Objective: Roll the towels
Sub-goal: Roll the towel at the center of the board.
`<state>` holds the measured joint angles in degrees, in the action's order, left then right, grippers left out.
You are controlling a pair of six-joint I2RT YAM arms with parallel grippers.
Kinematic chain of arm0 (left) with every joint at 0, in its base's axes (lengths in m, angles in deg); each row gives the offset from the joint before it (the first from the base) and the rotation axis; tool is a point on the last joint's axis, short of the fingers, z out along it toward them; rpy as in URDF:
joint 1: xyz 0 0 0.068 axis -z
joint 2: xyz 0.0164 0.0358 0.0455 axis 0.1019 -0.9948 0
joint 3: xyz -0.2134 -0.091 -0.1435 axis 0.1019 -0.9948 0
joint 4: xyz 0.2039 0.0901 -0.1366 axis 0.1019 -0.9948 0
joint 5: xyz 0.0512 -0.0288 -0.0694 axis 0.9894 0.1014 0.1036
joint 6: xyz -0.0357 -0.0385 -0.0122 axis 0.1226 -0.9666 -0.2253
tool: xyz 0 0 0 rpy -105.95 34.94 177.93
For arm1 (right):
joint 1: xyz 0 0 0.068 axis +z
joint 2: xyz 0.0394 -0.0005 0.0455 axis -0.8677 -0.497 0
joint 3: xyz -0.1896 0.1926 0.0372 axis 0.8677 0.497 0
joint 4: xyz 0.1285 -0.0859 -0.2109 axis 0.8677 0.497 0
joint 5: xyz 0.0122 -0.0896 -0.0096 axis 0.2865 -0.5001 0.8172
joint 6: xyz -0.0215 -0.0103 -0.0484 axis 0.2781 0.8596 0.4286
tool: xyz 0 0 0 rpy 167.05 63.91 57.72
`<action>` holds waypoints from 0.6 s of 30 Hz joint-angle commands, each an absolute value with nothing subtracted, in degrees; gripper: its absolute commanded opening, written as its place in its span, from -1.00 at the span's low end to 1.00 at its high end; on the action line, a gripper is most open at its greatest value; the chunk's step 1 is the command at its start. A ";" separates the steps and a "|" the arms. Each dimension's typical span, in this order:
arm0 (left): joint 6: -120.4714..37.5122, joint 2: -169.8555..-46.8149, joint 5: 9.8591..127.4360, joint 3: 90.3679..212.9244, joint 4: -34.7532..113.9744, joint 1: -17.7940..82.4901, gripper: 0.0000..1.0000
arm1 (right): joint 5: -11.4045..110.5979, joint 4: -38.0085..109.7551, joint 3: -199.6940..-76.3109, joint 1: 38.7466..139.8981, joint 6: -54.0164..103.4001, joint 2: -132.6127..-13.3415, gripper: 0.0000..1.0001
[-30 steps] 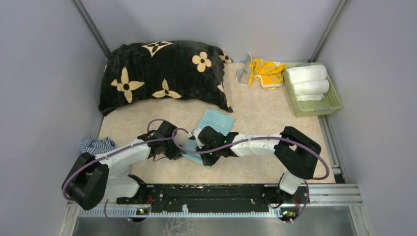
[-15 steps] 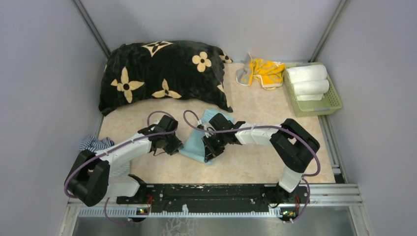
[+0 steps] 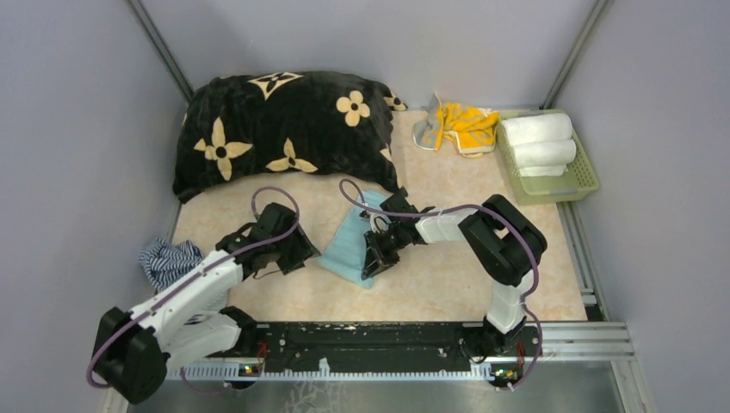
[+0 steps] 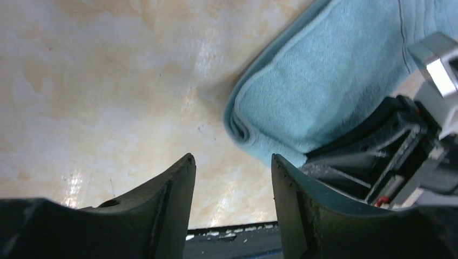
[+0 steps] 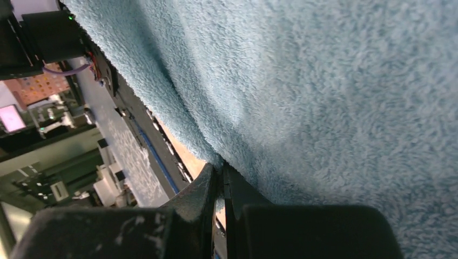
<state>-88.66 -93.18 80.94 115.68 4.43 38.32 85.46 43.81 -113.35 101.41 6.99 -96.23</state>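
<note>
the blue towel (image 3: 344, 249) lies near the middle of the desk (image 3: 430, 288), a folded strip running from 12 o'clock down toward 6 o'clock and tilted a little to the left. it lies flat, not yet rolled. in the left wrist view its doubled edge (image 4: 324, 91) curls over on itself close to the fingertips.

the right gripper (image 3: 376, 256) sits on the towel's 3 o'clock side, near its 6 o'clock end. in the right wrist view the right gripper (image 5: 220, 175) has its fingers pressed nearly together, with the towel's fuzzy edge (image 5: 351, 81) pinched at their tips.

the left gripper (image 3: 297, 254) is just beside the towel at its 9 o'clock side, apart from the cloth. in its own view the left gripper (image 4: 231, 161) is held moderately wide with only bare desk (image 4: 108, 81) between the fingers; the towel's folded corner lies just past the tips toward 1 o'clock. the right gripper (image 4: 389, 156) shows there on the towel at 3 o'clock.

around the desk: a black pillow (image 3: 284, 129) with tan flowers at 11 o'clock, a yellow cloth (image 3: 460, 127) bunched at 1 o'clock, and a green basket (image 3: 555, 191) at 2 o'clock holding rolled white towels (image 3: 538, 129). a striped cloth (image 3: 168, 255) lies crumpled at the 9 o'clock edge, well apart from the blue towel.
</note>
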 commanded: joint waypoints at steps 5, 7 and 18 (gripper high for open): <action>-86.54 -84.61 69.67 107.80 4.60 38.10 0.22 | 88.28 41.45 -113.74 99.20 5.39 -99.42 -1.00; -86.92 -84.77 66.60 105.41 9.10 38.10 0.23 | 88.02 41.85 -114.12 99.20 5.75 -100.05 -1.00; -90.39 -94.28 64.30 104.23 25.61 38.10 0.22 | 86.85 44.11 -114.81 99.13 6.76 -100.21 -0.98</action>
